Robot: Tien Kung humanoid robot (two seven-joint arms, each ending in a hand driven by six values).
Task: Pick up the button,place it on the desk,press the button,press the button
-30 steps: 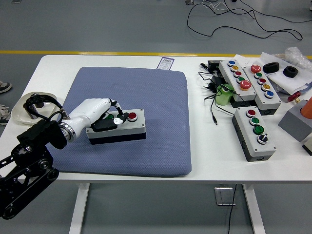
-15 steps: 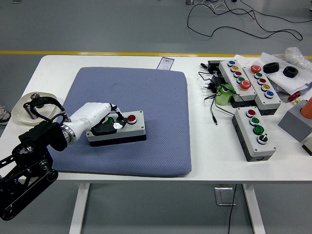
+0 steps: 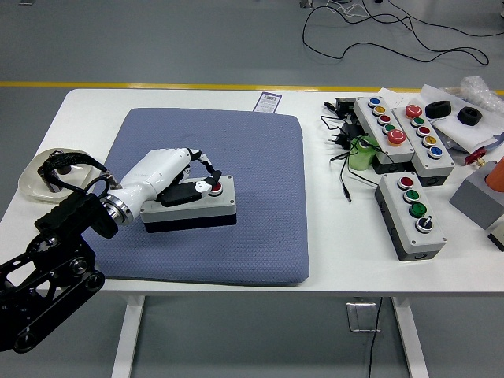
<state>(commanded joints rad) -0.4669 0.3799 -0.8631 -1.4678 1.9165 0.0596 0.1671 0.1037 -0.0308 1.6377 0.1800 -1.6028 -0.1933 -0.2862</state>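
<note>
A grey two-button box with a black base lies on the blue mat, left of centre. My left hand, white with black finger joints, reaches in from the lower left and rests on top of the box. Its fingers stretch out over the lid and grasp nothing. One fingertip touches the red button at the box's right end. The hand covers the box's other button. My right arm is out of view.
Three more grey button boxes sit at the right among black cables and a green object. A white bowl stands at the left table edge. A grey block is at far right.
My left hand has slid right along the box top, from the green button to the red one. The box has stayed in place on the mat.
</note>
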